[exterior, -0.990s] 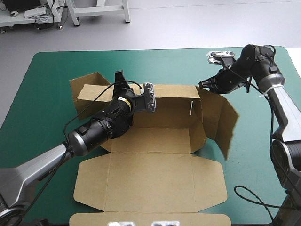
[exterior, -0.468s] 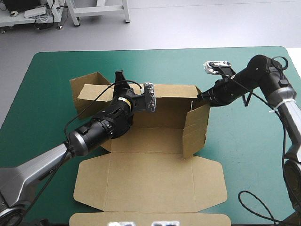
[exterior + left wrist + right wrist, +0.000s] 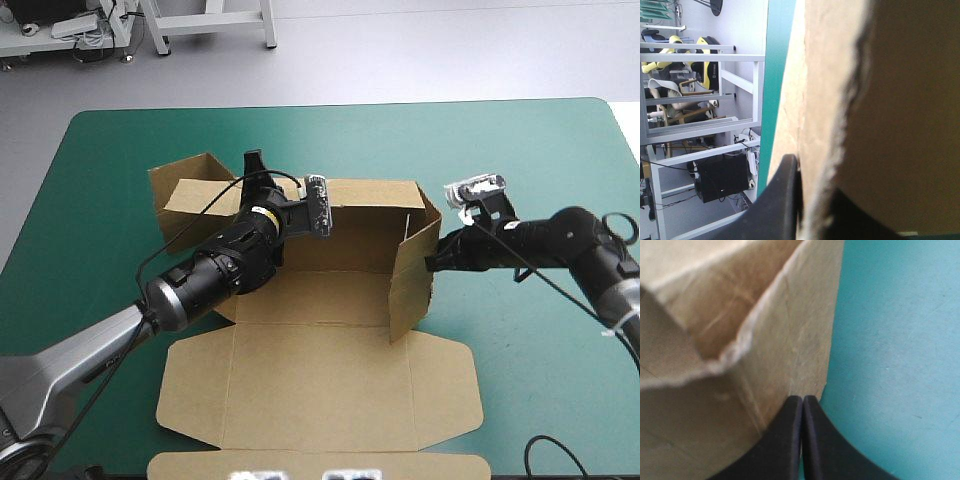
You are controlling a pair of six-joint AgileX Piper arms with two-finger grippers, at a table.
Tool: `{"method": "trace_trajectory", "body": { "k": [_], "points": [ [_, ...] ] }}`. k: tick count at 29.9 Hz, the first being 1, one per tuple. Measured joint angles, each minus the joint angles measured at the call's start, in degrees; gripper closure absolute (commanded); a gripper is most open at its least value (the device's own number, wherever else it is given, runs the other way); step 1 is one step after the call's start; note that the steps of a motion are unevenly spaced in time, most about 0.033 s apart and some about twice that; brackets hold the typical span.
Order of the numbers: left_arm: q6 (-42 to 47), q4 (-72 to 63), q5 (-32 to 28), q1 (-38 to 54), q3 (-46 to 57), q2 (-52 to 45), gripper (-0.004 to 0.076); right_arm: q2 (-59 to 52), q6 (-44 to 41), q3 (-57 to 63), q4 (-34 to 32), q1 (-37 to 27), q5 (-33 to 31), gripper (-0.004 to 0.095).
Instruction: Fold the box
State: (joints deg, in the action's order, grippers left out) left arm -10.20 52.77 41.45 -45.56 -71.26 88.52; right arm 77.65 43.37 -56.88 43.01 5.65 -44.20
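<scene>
The brown box (image 3: 330, 300) lies in the middle of the table with its back wall raised and its lid (image 3: 320, 390) flat toward the near edge. My left gripper (image 3: 254, 165) is at the left part of the back wall's top edge, shut on the board. In the left wrist view the board (image 3: 900, 100) runs between the fingers and both fingers show. The right wall (image 3: 415, 270) stands upright with its flap turned inward. My right gripper (image 3: 432, 262) is shut, its tip (image 3: 802, 401) touching the outside of that wall (image 3: 790, 340) low down.
A loose side flap (image 3: 185, 185) sticks out at the box's far left corner. Bare teal-green cover (image 3: 540, 150) lies to the right of and beyond the box. The lid's tuck strip (image 3: 320, 467) reaches the near table edge.
The right gripper has moved from the box's far right corner toward the near side, along the outside of the right wall. The right flap swung from spread outward to upright. The left arm has not moved.
</scene>
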Motion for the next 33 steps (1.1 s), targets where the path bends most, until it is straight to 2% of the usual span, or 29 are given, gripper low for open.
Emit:
{"method": "trace_trajectory", "body": {
  "k": [4,6,9,12,17,19,24,28,33],
  "points": [
    [0.0,-0.04,0.0,0.0,0.0,0.0,0.0732,-3.28,15.67,10.59,13.26,0.0,6.6,0.0925],
    [0.0,-0.04,0.0,0.0,0.0,0.0,0.0732,-4.23,24.74,14.66,20.11,0.0,8.36,0.0925],
    [0.0,-0.27,0.0,0.0,0.0,0.0,0.0732,-4.77,33.09,17.76,27.15,0.0,9.57,0.0911],
    [0.0,-0.48,0.07,0.0,0.0,0.0,0.0732,-4.84,35.68,18.43,28.6,0.0,9.79,0.0803],
    [0.0,-0.76,0.18,0.0,0.0,0.0,0.0732,-6.24,36.57,18.47,26.62,0.0,6.46,0.0404],
    [-0.11,-0.8,0.18,0.0,0.0,0.0,0.0733,-7.21,36.57,18.47,26.02,0.0,4.45,0.0306],
    [-0.52,-1.11,0.18,0.0,0.0,0.0,0.0732,-9.09,37.38,18.47,25.9,0.0,2.73,0.0294],
    [-0.52,-1.17,0.18,0.0,-0.07,0.0,0.0732,-8.44,39.82,18.47,28.24,0.14,2.73,0.0294],
    [-0.63,-1.6,0.18,0.0,-0.12,0.0,0.0732,-5.95,41.11,18.47,29.94,4.72,8.9,0.0294]
  ]
}}
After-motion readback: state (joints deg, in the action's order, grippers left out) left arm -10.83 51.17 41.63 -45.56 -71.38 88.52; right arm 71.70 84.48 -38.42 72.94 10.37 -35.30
